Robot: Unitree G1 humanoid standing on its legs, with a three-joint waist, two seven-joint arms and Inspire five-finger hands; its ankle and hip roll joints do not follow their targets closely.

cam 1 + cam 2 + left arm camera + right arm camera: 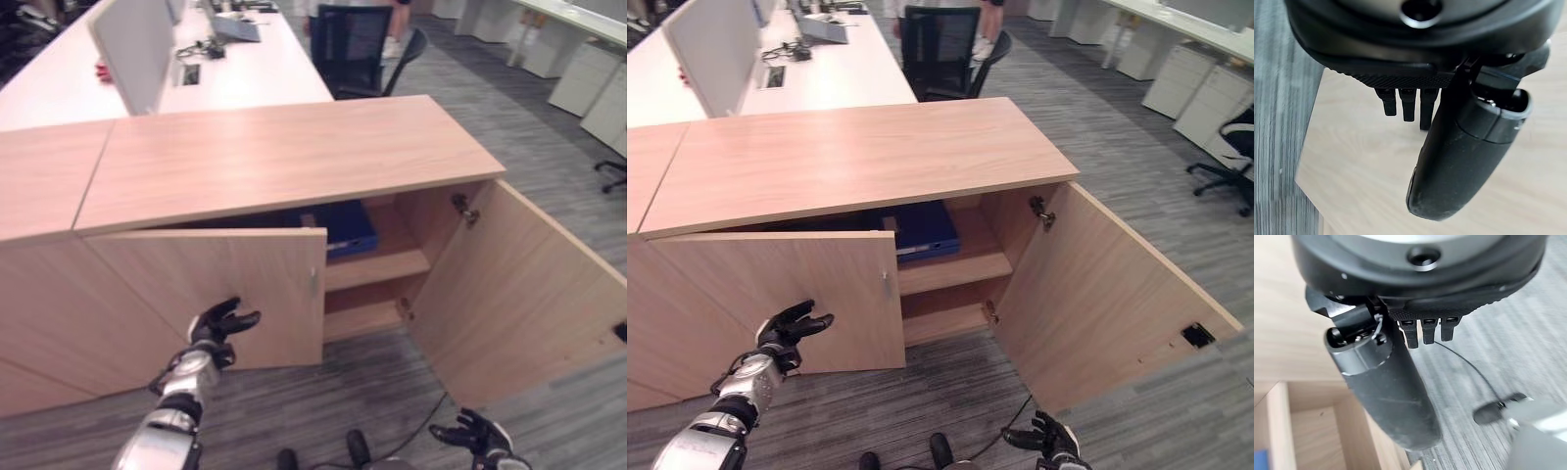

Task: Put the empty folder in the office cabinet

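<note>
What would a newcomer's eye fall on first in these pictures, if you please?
Probably the wooden office cabinet with its right door swung wide open, and the blue folder lying on the upper shelf inside. Next, the left hand raised open before the nearly closed left door, while the right hand hangs open low over the carpet.
</note>
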